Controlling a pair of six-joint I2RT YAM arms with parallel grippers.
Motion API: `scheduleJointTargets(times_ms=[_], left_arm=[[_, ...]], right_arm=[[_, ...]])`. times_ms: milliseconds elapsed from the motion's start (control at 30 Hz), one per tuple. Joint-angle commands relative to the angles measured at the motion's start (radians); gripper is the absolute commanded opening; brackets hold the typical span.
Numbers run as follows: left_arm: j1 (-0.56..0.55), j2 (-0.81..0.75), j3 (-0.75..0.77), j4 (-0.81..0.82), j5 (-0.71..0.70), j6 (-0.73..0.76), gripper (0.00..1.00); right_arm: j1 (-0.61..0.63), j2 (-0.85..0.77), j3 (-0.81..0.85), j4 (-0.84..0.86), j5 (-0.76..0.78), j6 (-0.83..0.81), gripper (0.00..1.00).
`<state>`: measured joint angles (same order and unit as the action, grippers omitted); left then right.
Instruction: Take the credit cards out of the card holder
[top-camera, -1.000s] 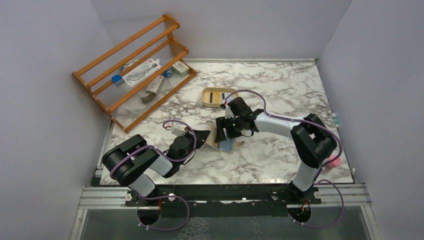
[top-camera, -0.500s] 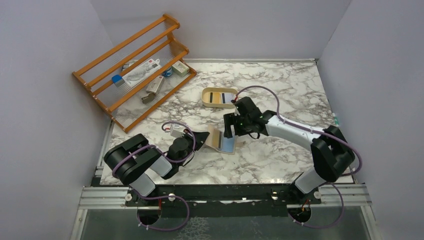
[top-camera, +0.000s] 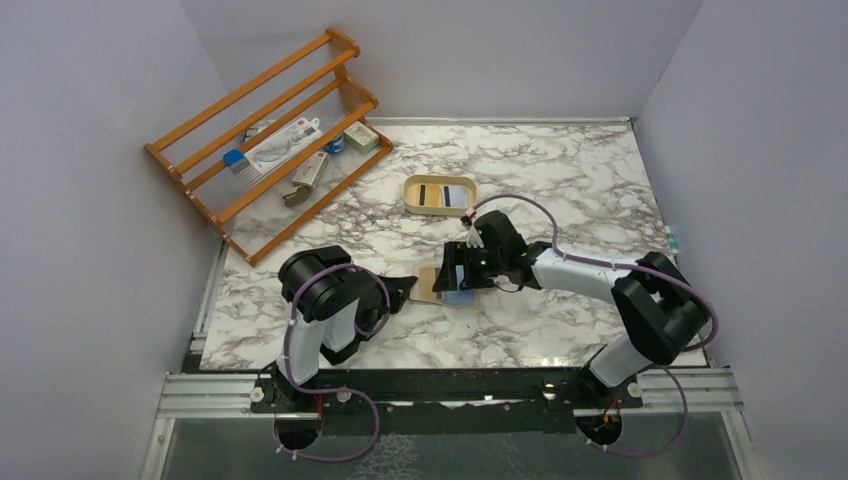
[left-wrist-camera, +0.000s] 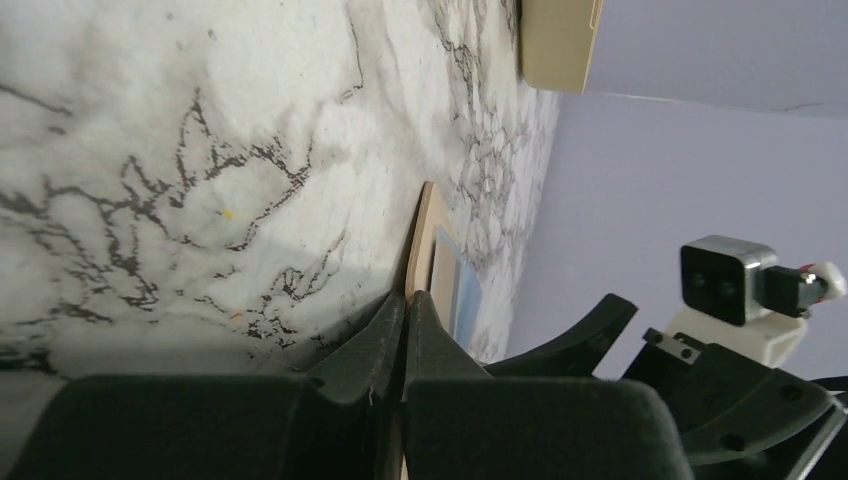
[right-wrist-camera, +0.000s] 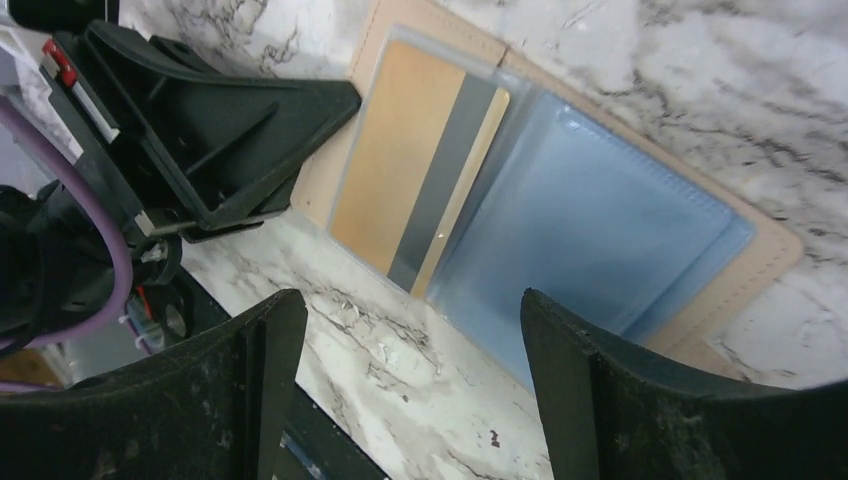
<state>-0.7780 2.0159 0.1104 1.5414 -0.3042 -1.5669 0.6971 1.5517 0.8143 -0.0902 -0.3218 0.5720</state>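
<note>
The tan card holder (right-wrist-camera: 395, 45) lies open on the marble. A yellowish credit card (right-wrist-camera: 395, 170) with a grey stripe sits in its clear sleeve, and a light blue pocket lies beside it. My left gripper (left-wrist-camera: 408, 298) is shut on the card holder's (left-wrist-camera: 422, 235) near left edge, low on the table. My right gripper (right-wrist-camera: 410, 305) hovers just above the holder, open, with nothing between its fingers. From above, the right gripper (top-camera: 462, 272) covers part of the card holder (top-camera: 428, 283), and the left gripper (top-camera: 408, 287) touches its left side.
An oval cream tray (top-camera: 412, 190) holding a black-striped card (top-camera: 445, 196) stands behind the holder. A wooden rack (top-camera: 265, 140) with small items fills the back left corner. Grey walls enclose the table.
My right gripper rose a little over the holder with wider jaws. The left arm's elbow rose upright while its gripper stayed on the holder's edge.
</note>
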Motion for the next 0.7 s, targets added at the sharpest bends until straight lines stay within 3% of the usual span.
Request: scheduleJointTargets(times_ms=[0, 300, 667], left_arm=[[0.001, 0.089, -0.053, 0.249, 0.006, 0.01, 0.0], [0.0, 0.107, -0.037, 0.25, 0.024, 0.002, 0.0], [0.0, 0.078, -0.046, 0.25, 0.026, 0.027, 0.0]], right_arm=[[0.003, 0.041, -0.045, 0.173, -0.133, 0.085, 0.84], [0.004, 0.148, -0.145, 0.505, -0.293, 0.243, 0.84], [0.003, 0.227, -0.266, 0.954, -0.375, 0.484, 0.84]])
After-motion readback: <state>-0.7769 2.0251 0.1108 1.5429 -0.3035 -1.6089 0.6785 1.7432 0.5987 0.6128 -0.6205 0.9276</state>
